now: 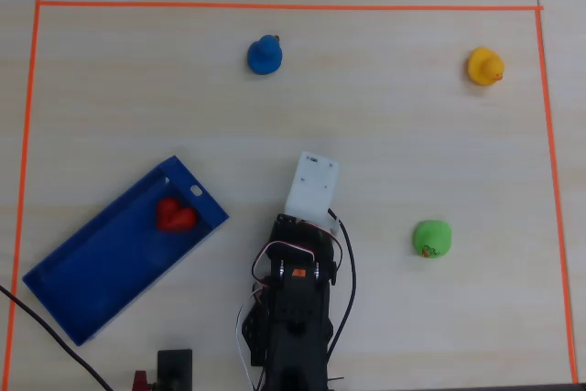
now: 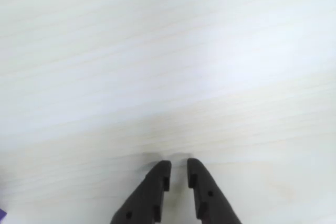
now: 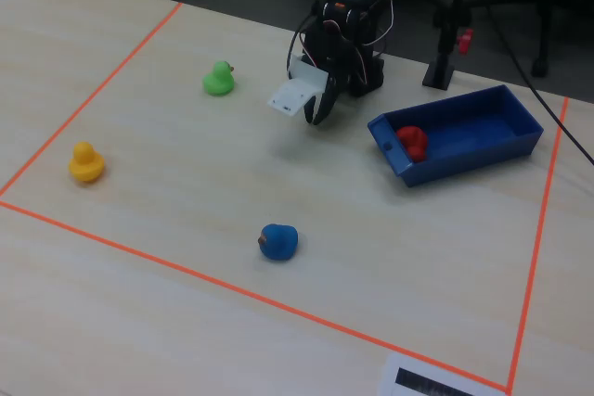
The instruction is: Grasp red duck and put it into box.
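The red duck [image 1: 174, 215] lies inside the blue box [image 1: 101, 272], near its far end by the white mark. The fixed view also shows the red duck [image 3: 412, 143] in the box [image 3: 483, 132]. My gripper [image 2: 179, 163] points down at bare table to the right of the box in the overhead view. Its jaws are nearly together with nothing between them. In the fixed view the gripper [image 3: 316, 116] hangs low over the table beside the white camera mount [image 3: 290, 99], apart from the box. In the overhead view that mount [image 1: 311, 185] hides the fingers.
A blue duck [image 1: 265, 54], a yellow duck [image 1: 484, 66] and a green duck [image 1: 431, 238] stand on the pale wooden table. Orange tape [image 1: 275, 6] frames the work area. A black stand [image 3: 441, 71] and cables sit beside the arm.
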